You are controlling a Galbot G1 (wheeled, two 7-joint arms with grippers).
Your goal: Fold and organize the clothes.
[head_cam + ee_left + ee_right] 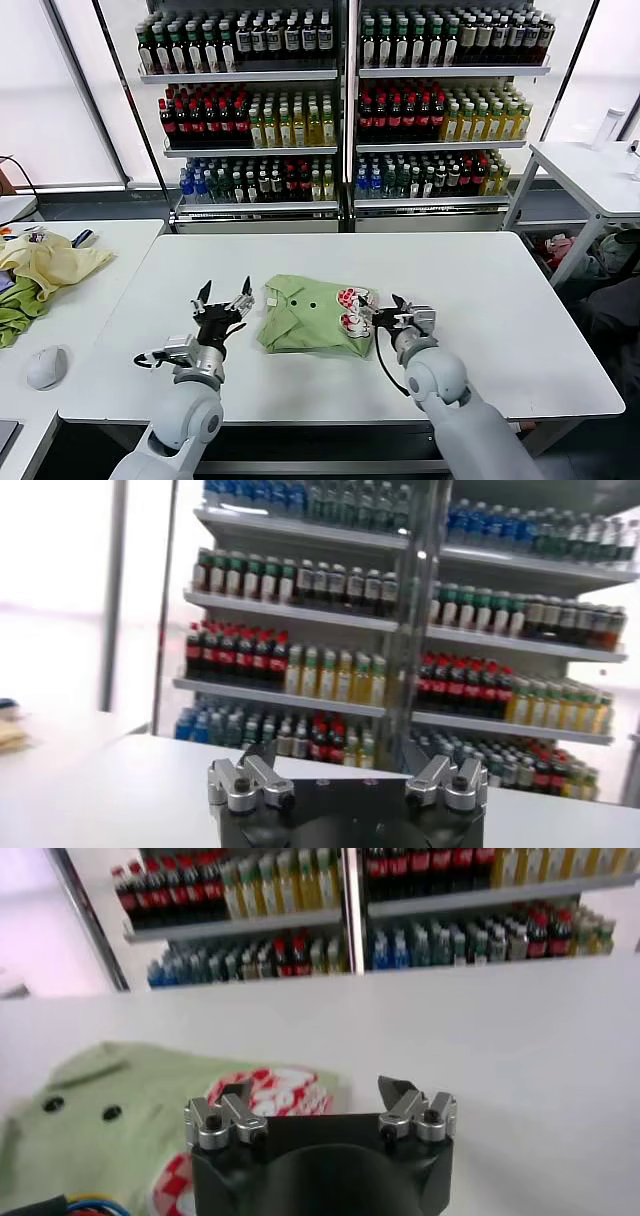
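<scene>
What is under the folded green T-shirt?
The T-shirt lies on the white table. Anything between its folded layers or beneath it is hidden.

Count at my table — one shirt, two grippers, two heaps of cloth aside.

I counted one sage-green T-shirt point(310, 318) folded on the white table point(520, 330), and my two grippers — left gripper point(224, 297) and right gripper point(398, 308) — both with fingers spread. On the side table point(100, 300) lay one pale yellow garment point(50, 262), one darker green cloth point(18, 312) and one computer mouse point(46, 367). Behind stood two shelving units point(345, 110), four shelves of bottles each; the bottles were too many to count.
</scene>
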